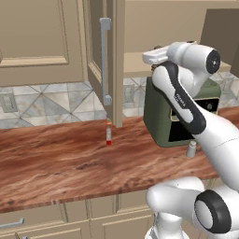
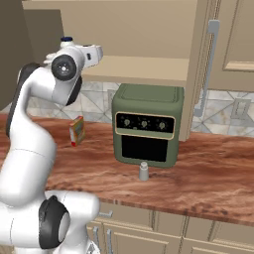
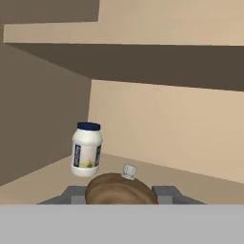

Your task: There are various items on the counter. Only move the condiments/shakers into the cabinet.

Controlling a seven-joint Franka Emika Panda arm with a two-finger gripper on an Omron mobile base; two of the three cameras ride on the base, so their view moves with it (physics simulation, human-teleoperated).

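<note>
In the hand view my gripper (image 3: 121, 198) is shut on the brown pepper mill (image 3: 119, 189), whose small silver knob points away from me. The hand reaches into the open cabinet (image 1: 135, 65), just above its shelf. A white jar with a dark blue lid (image 3: 86, 150) stands upright on that shelf, a little ahead and left of the mill; its lid (image 2: 66, 39) peeks over my arm in the right base view. The pale grey shaker (image 2: 144, 171) stands on the counter (image 1: 56, 158) in front of the oven; it also appears as the shaker (image 1: 191, 149) beside my arm.
A big green oven (image 2: 146, 124) sits on the counter under the cabinet shelf. The cabinet door (image 1: 105, 60) with its long silver handle hangs open to the left of my hand. A small red and yellow box (image 2: 76, 130) stands on the counter near the wall.
</note>
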